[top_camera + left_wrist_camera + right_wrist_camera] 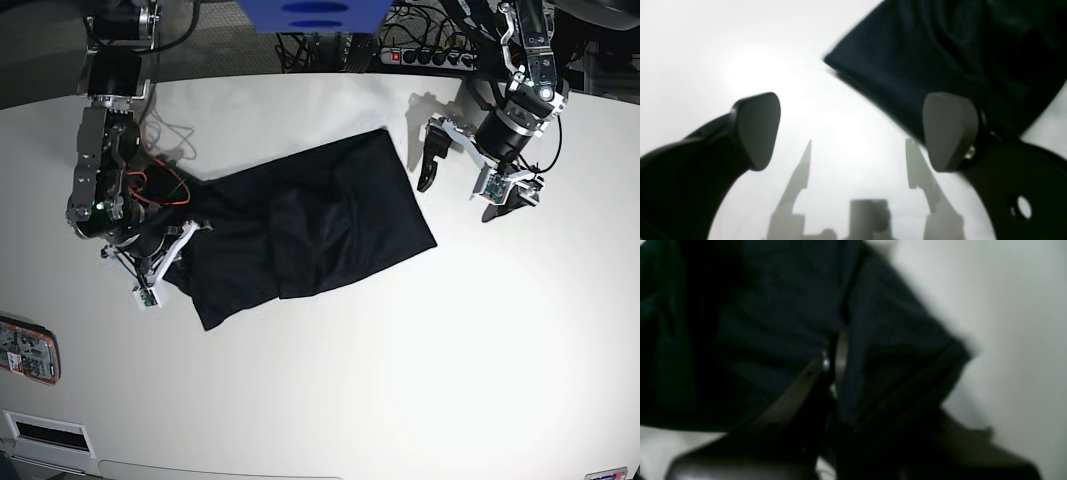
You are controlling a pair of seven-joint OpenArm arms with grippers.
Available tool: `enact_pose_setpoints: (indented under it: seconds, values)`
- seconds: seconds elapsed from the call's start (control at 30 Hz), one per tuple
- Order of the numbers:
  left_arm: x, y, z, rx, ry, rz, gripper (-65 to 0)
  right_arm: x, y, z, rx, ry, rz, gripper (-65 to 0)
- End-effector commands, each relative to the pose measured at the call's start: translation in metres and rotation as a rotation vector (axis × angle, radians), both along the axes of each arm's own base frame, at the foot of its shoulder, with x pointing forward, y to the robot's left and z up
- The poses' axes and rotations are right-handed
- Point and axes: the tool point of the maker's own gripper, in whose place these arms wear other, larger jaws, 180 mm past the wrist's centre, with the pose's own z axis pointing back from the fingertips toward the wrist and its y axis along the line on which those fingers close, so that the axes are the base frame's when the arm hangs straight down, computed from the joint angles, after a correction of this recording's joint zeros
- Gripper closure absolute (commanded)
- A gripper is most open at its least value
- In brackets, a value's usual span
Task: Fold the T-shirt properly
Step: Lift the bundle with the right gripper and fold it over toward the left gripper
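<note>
1. Jaws of the left gripper (468, 178) are spread wide and hold nothing; in the left wrist view its two pads (950, 131) are seen far apart, with bare table (706, 50) between them.
2. Jaws of the right gripper (165, 262) are clamped tight on the T-shirt (310, 225); in the right wrist view dark cloth (773, 323) is bunched around the closed fingers, though blur hides the exact pinch point.
3. The T-shirt is laid on the white table (400, 400), partly folded, with its long axis running diagonally in the base view from lower left to upper right.
4. Its lower-left end is held by the right gripper, so that arm is already at the cloth.
5. Its upper-right edge lies just beside the left gripper, toward the middle of the table; in the left wrist view a corner of the cloth (907, 60) is seen ahead of the pads and reaching behind one of them, not between them.
6. The coming move is judged to turn on this offset: the open jaws would have to be brought across onto that near edge before a second fold could be made.
</note>
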Motion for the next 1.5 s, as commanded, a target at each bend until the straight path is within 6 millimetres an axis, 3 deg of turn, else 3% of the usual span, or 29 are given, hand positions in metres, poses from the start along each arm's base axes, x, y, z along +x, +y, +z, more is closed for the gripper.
enact_pose_setpoints:
  seconds: [0.0, 0.47, 0.67, 0.8, 0.87, 0.97, 1.03, 1.2, 1.47]
  values:
    - [0.005, -0.002, 0.011, -0.016, -0.043, -0.004, -65.0, 0.004, -0.006, 0.01, -0.023, -0.028, -0.002, 0.0]
    - [0.008, -0.002, 0.012, -0.01, -0.05, -0.006, -65.0, 0.01, -0.003, 0.032, -0.052, -0.079, 0.017, 0.0]
    - [0.009, -0.002, 0.013, -0.009, -0.051, -0.008, -65.0, 0.017, 0.04, 0.034, -0.082, -0.093, 0.151, 0.0]
    - [0.013, -0.015, 0.012, -0.019, -0.054, -0.05, -65.0, 0.019, 0.037, 0.038, -0.248, -0.122, 0.168, 0.0]
    - [0.018, -0.022, 0.005, -0.029, -0.043, -0.073, -65.0, 0.02, 0.038, 0.041, -0.325, -0.142, 0.182, 0.0]
    - [0.032, -0.034, -0.006, -0.049, -0.026, -0.112, -65.0, 0.018, 0.06, 0.041, -0.363, -0.16, 0.217, 0.0]
    - [0.037, -0.039, -0.016, -0.052, -0.004, -0.135, -65.0, 0.019, 0.059, 0.041, -0.399, -0.164, 0.216, 0.0]
    - [0.038, -0.049, -0.047, -0.039, 0.08, -0.206, -65.0, 0.019, 0.071, 0.045, -0.374, -0.178, 0.213, 0.0]
    - [0.031, -0.08, -0.075, -0.07, 0.151, -0.293, -65.0, 0.016, 0.088, 0.054, -0.333, -0.18, 0.206, 0.0]
